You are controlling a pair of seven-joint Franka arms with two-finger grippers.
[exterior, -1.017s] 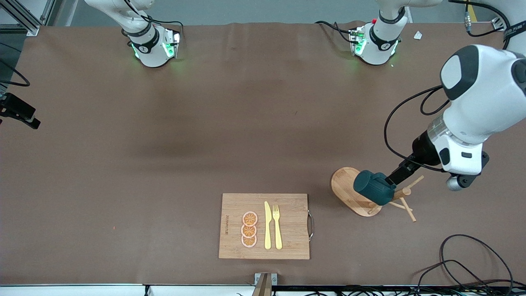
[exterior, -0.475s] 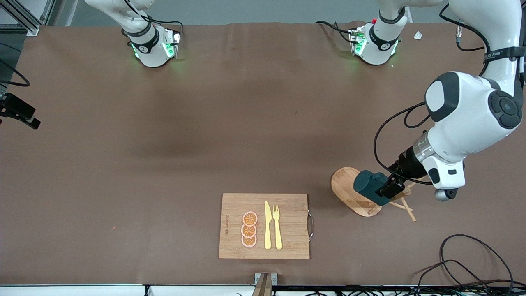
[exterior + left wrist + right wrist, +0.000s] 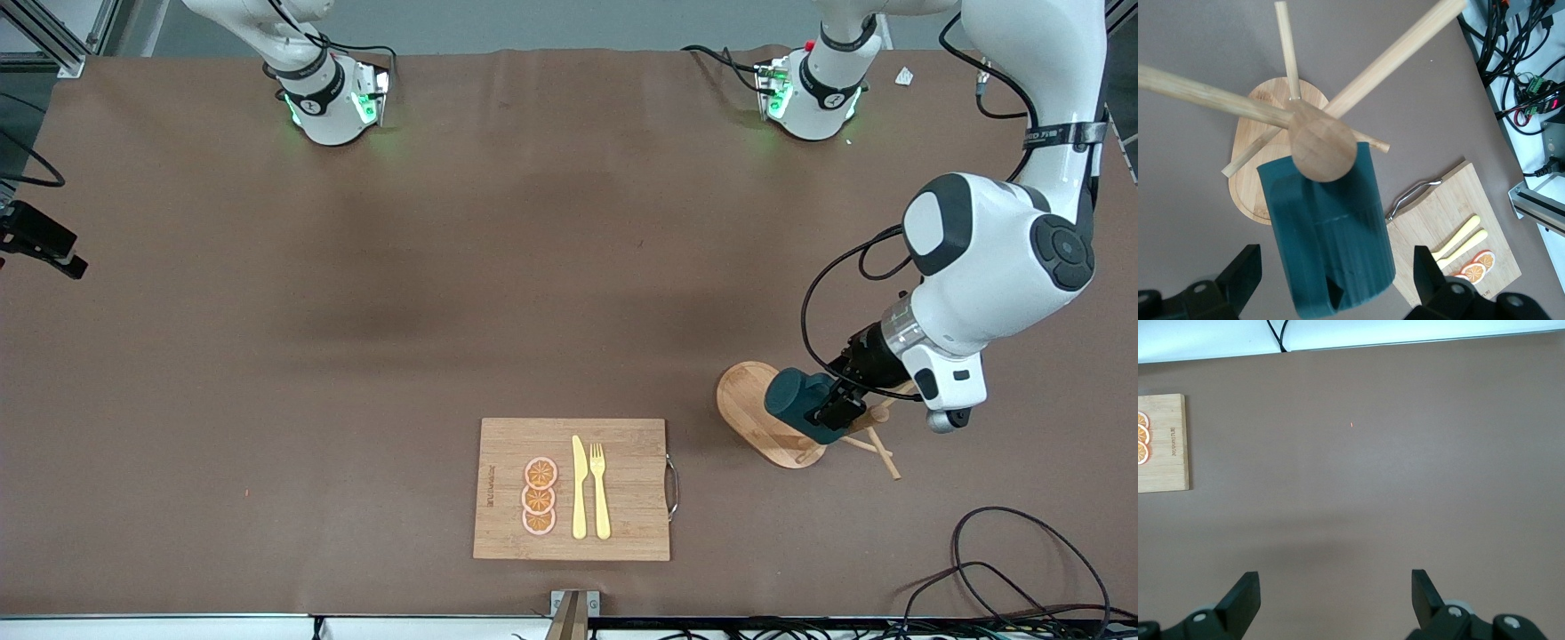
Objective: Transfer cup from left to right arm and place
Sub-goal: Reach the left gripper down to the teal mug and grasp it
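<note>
Cup (image 3: 797, 402) hangs on wooden rack (image 3: 756, 415) — inside hidden, maybe empty.

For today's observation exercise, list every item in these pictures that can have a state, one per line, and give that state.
cup: hanging tilted on the wooden rack, not gripped
left gripper: open, fingers either side of the cup
right gripper: open, empty, over bare table, waiting
wooden rack: upright, holding the cup
cutting board: flat, carrying knife, fork, orange slices

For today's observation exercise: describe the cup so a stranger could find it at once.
Start at the cutting board, then look toward the left arm's end for a wooden peg rack. The cup hangs on it: dark teal, ribbed, the only non-wooden thing there, between the left pincer's open fingers.
</note>
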